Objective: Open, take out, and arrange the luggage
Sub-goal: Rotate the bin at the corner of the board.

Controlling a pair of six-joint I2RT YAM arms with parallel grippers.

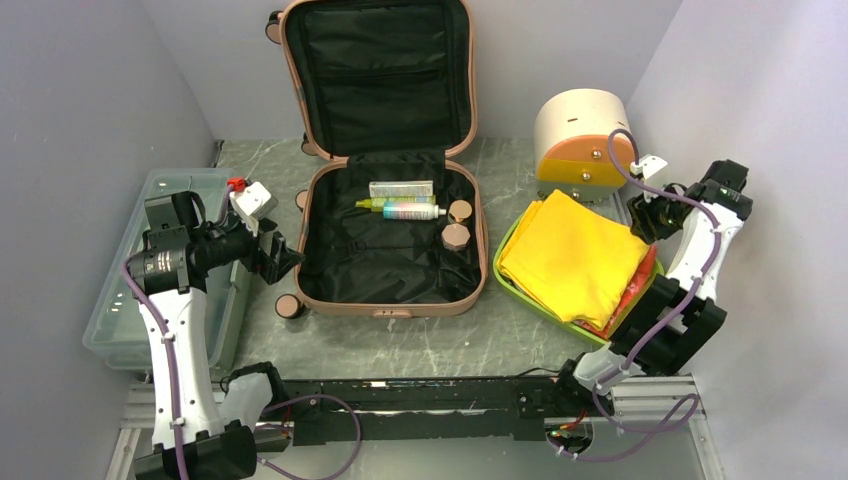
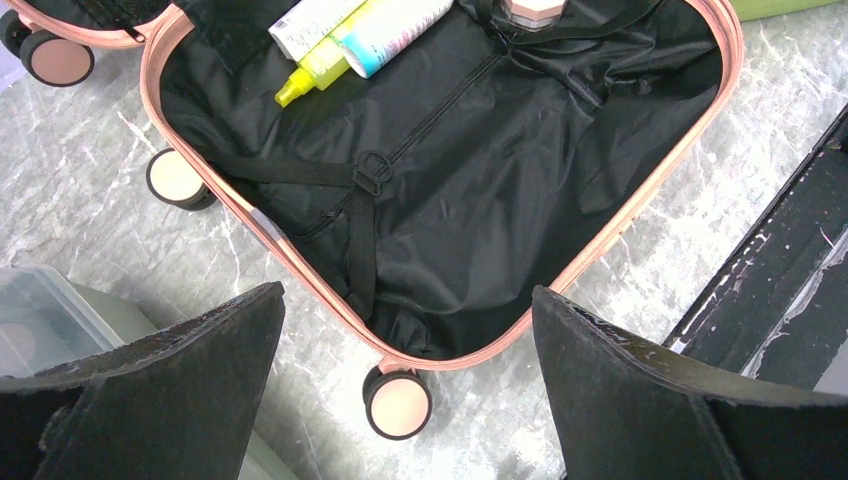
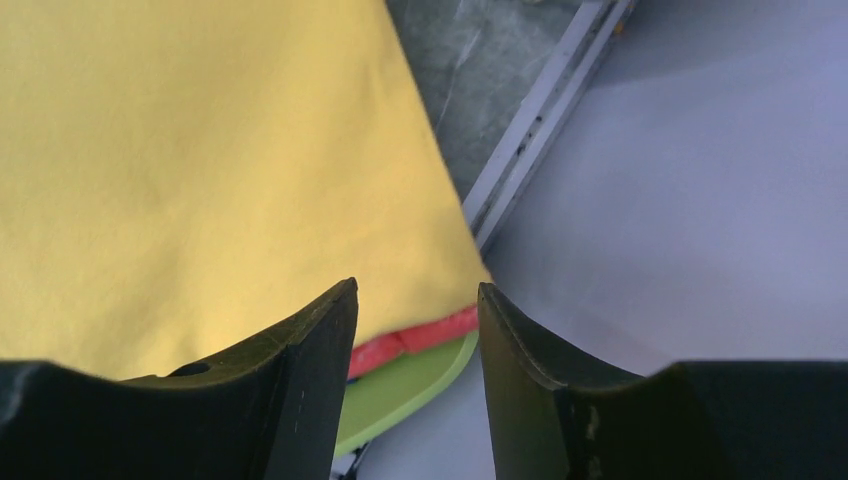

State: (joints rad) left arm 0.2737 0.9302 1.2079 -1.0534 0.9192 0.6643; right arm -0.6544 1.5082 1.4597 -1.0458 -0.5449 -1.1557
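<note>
The right hand (image 3: 417, 290) is hanging with its fingers partly apart and nothing between them, right of the luggage. It is poised just above a folded yellow cloth (image 3: 190, 170), which is lying over a red fabric layer (image 3: 415, 340) in a lime-green plastic tray (image 3: 400, 395).

The large salmon-pink hard-shell luggage (image 1: 360, 265) is lying open at the middle of the counter (image 1: 400, 345), its lid standing up at the back.

The step in hand looks like taking hold of the cloth. To do it well, the fingers should be moving open over the cloth and down to grip it.

The left hand (image 2: 405, 300) is waiting wide open and empty at the luggage's near-left corner. Inside, at the back, are a yellow-green squeeze bottle (image 1: 375, 204), a pastel tube (image 1: 412, 211) and two tan round jars (image 1: 455, 236).
</note>
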